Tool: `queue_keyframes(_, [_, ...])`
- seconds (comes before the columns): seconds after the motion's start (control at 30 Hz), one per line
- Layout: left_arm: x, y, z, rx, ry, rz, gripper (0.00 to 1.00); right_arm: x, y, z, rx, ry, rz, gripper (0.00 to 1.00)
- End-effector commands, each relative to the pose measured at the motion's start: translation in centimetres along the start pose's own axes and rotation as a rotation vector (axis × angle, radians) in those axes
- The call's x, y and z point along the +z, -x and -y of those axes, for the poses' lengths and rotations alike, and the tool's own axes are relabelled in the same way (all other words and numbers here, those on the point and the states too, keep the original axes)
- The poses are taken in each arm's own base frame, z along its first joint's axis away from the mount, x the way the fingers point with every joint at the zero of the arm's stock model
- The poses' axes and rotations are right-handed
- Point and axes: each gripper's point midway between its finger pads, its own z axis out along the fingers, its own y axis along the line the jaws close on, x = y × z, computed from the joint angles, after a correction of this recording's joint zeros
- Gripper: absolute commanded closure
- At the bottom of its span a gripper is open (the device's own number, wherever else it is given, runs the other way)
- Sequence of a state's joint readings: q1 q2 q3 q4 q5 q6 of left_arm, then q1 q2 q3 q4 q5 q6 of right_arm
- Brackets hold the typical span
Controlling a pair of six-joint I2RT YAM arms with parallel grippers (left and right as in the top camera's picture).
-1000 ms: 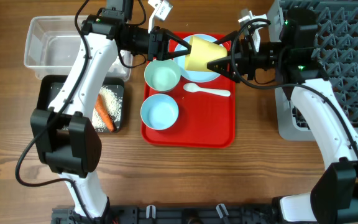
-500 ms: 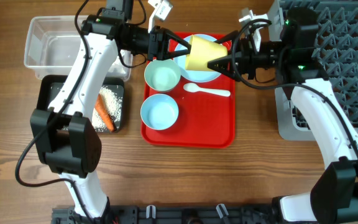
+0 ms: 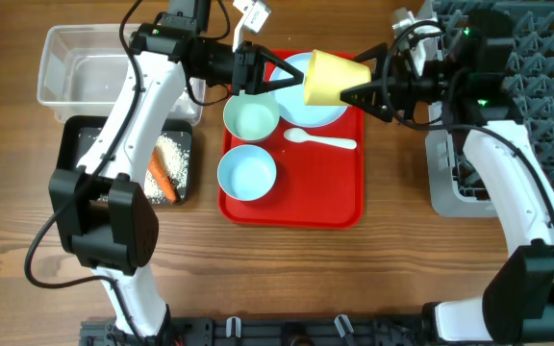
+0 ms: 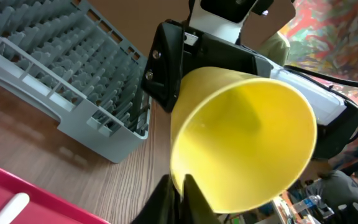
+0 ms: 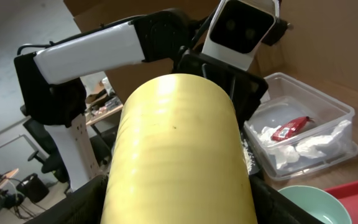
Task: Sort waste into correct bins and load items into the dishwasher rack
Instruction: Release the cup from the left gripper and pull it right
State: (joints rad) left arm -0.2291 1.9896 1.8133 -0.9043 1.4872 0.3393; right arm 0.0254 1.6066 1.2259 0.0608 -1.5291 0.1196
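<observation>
yellow cup (image 3: 335,77) is up in the air on its side near the far edge of the worktop, over the far end of the red tray (image 3: 296,207), mouth facing my left gripper (image 3: 291,82). right gripper (image 3: 359,85) is clamped round its body. left fingertips sit close together right at the rim; i can't tell if they pinch it. risk as i judge it: if both arms hold while the right pulls for the dishwasher rack (image 3: 537,115) at the far right corner, the cup twists loose and drops onto the pale blue plate (image 3: 303,115).

Red tray (image 3: 315,187) lies flat on wooden table (image 3: 354,279)
</observation>
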Motion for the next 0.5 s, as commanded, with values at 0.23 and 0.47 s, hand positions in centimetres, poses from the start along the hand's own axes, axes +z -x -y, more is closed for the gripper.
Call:
queue_keyframes(0.23, [-1.2, 0.7, 0.4, 0.038, 0.008, 0.024, 0.77, -1.8, 0.1, 0.7, 0.005, -0.003, 0.017, 0.36])
queue_keyframes(0.47, [-2.6, 0.7, -1.3, 0.022, 0.107, 0.024, 0.73, -4.3, 0.5, 1.8, 0.037, -0.072, 0.048, 0.39])
